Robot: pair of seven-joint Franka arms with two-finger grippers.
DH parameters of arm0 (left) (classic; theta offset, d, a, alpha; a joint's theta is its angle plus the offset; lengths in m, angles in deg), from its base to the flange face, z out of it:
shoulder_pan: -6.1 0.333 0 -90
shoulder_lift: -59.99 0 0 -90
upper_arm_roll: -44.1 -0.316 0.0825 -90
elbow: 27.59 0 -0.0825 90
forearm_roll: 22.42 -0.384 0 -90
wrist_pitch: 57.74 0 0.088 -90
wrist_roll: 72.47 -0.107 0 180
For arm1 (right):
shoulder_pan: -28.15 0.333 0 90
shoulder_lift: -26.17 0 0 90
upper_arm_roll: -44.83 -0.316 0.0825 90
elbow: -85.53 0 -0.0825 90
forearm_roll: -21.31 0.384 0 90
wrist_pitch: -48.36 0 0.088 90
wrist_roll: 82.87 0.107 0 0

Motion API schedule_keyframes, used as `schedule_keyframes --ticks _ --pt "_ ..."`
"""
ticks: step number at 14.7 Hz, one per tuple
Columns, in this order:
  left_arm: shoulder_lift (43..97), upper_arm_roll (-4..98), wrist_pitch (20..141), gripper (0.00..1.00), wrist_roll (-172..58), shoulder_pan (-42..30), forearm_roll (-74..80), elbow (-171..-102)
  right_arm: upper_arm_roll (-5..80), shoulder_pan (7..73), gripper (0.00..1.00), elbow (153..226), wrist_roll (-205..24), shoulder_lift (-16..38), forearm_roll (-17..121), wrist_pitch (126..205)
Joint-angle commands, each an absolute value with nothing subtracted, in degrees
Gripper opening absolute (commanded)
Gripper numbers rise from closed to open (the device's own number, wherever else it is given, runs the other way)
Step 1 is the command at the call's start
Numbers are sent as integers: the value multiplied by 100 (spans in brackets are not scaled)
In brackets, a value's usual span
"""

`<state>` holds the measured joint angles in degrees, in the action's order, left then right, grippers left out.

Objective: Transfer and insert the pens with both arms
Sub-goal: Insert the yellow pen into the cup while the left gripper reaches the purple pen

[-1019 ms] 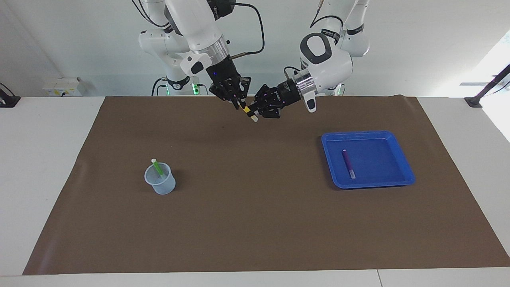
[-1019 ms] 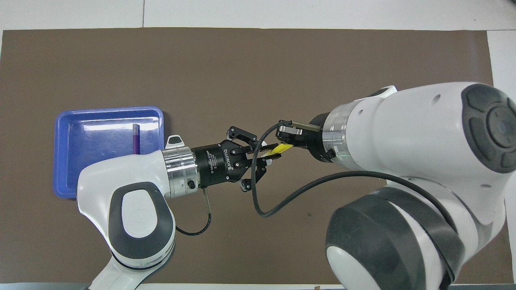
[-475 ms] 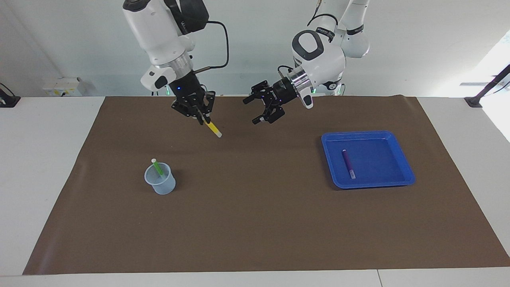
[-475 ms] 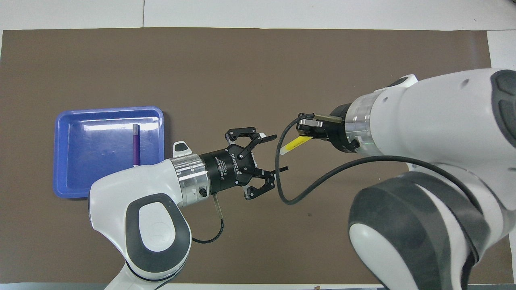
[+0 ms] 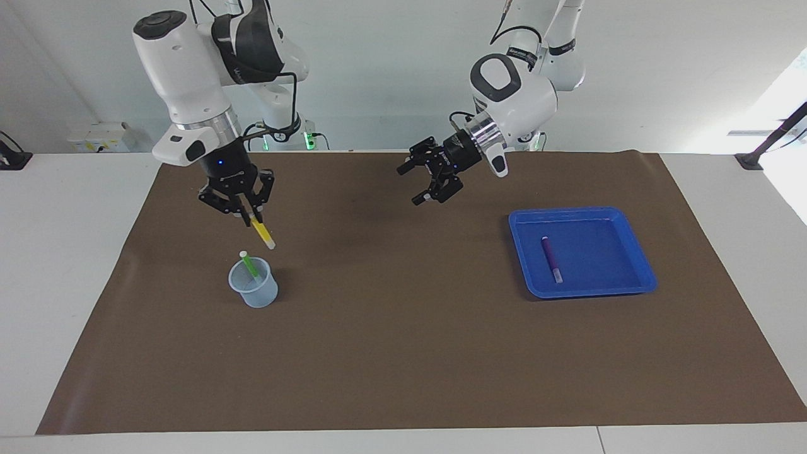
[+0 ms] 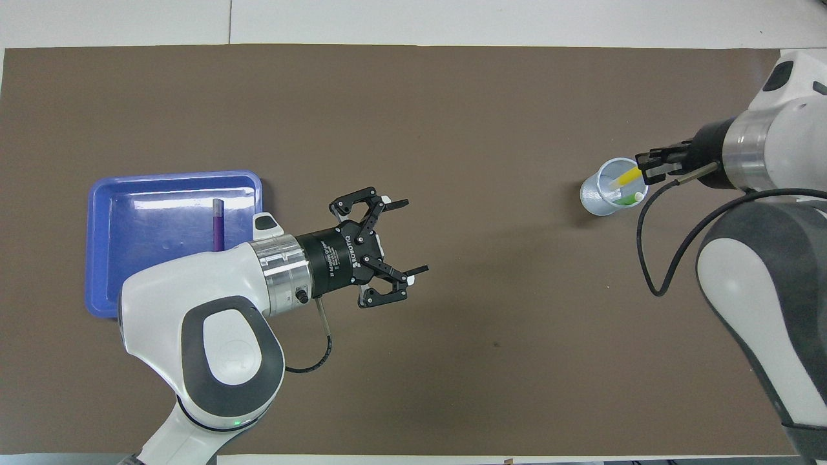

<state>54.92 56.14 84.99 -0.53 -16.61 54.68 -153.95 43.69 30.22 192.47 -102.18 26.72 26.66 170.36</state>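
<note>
My right gripper [image 5: 248,216] [image 6: 646,166] is shut on the yellow pen [image 5: 261,232] [image 6: 625,176]. The pen hangs slanted, whitish end down, just above the rim of the pale blue cup [image 5: 255,290] [image 6: 597,194]. A green pen [image 5: 251,264] [image 6: 629,199] stands tilted in that cup. The purple pen [image 5: 550,258] [image 6: 218,223] lies flat in the blue tray [image 5: 605,252] [image 6: 161,175] toward the left arm's end of the table. Over the middle of the mat my left gripper [image 5: 410,185] [image 6: 413,236] hangs open with nothing between its fingers.
A brown mat [image 5: 403,353] [image 6: 413,103] covers most of the white table. My two white arms with green lights [image 5: 287,129] stand at the robots' edge. A black cable [image 6: 659,258] loops from my right wrist.
My left gripper let go of the yellow pen and drew back toward the tray. My right arm carried the pen away from the handover spot to just above the cup.
</note>
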Motion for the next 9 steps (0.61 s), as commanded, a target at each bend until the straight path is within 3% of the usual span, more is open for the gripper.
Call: schedule_keyframes --ticks 1,5,9 --pt "5428 5596 7457 100 -163 -1010 4136 -15424 4474 3009 0 19284 -10467 2380 2562 17439" --pt "5480 5587 7111 100 -163 -709 1744 -15318 4553 3000 0 19407 -10484 2177 2562 17711" --pt "5507 5587 6647 100 -1159 107 317 -15318 4703 2991 0 19890 -10493 2195 2562 18115"
